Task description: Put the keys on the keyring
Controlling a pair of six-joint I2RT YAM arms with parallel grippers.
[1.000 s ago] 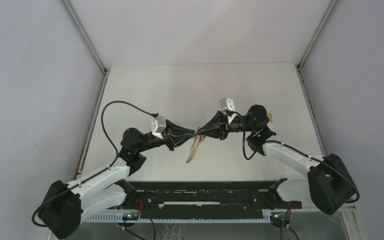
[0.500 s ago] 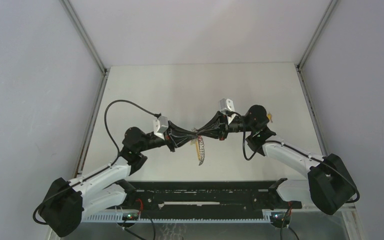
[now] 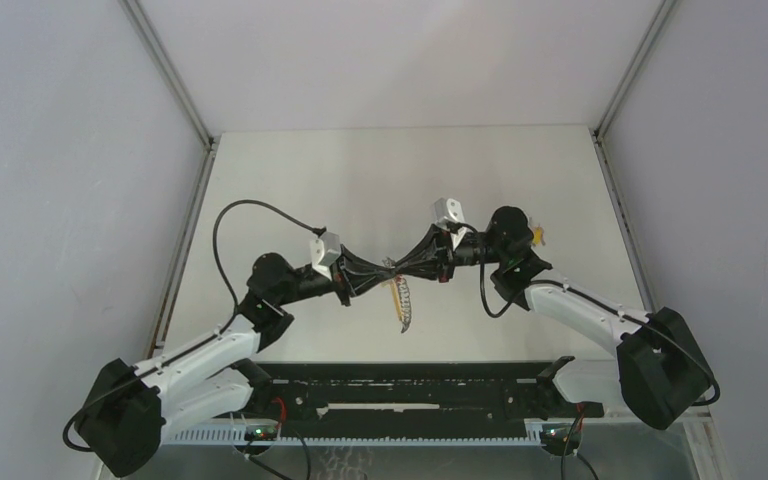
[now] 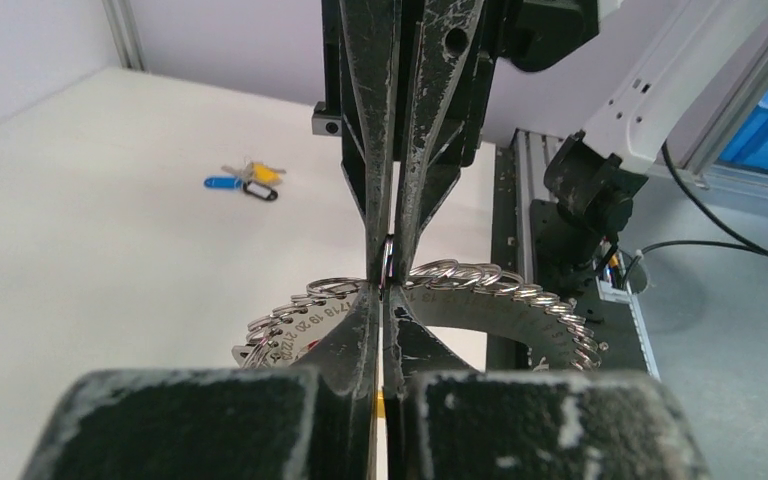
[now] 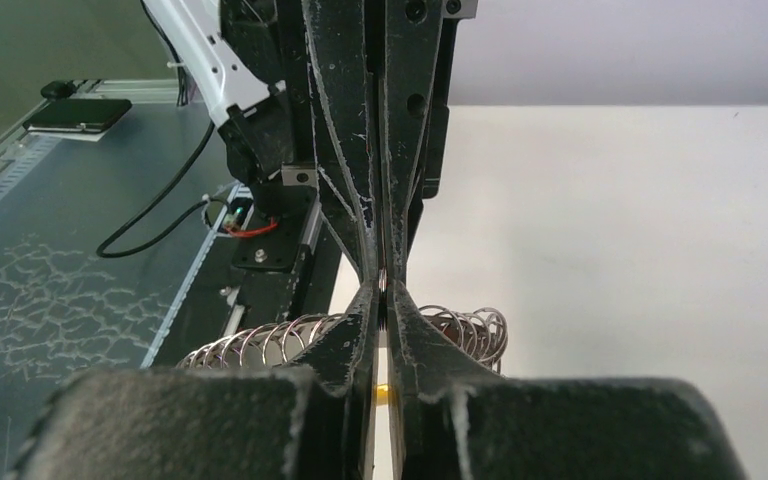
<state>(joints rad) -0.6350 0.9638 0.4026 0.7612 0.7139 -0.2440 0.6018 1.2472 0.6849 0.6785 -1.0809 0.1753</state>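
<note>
Top external: left claw (image 3: pixel 385 270) and right claw (image 3: pixel 401 266) meet tip to tip in mid-air over surface (image 3: pixel 360 180), both pinched shut on top of keyring (image 3: pixel 402 303). Keyring hangs below pinch, long axis pointing down. Bundle of thin shiny wire loops, looks springy and slippery imo. Keys (image 4: pixel 245 183) lie flat on surface, well apart; right claw nearer, I'd guess. Tiny things, blue and yellow plastic heads.

2 arms reach inward, left gripper (image 3: pixel 384 271) and right gripper (image 3: pixel 398 266) closed, tips meeting.
</note>
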